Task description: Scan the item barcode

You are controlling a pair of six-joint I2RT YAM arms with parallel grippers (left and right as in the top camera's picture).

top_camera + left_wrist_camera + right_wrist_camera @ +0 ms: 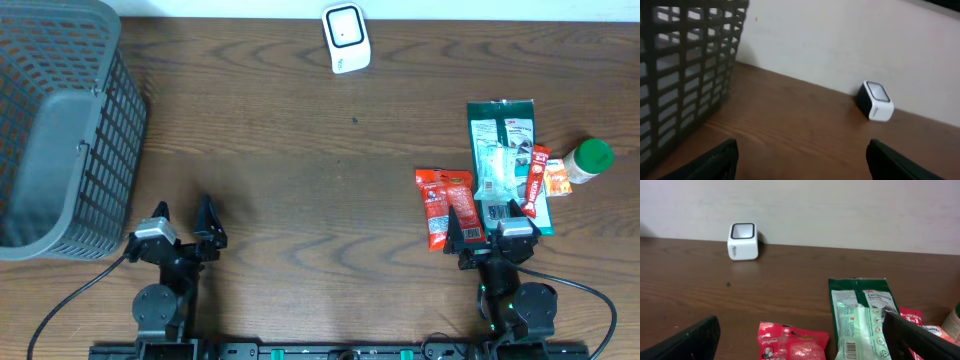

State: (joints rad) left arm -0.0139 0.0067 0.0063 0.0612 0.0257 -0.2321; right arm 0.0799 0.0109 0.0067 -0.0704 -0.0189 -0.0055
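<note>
From above, the right claw [486,224] hides the near ends of the green packet [500,140] and the red packet [438,200]. I can read some of the print on the red one. The basket [60,120] is cut off at the left edge. Both arms are held up at the near edge of the table [300,180], pointing away from me. The left claw [183,213] gapes wide over bare wood, empty. The right claw gapes wide too, gripping nothing. The scanner [346,38] stands at the far edge, well apart from the packets.
</note>
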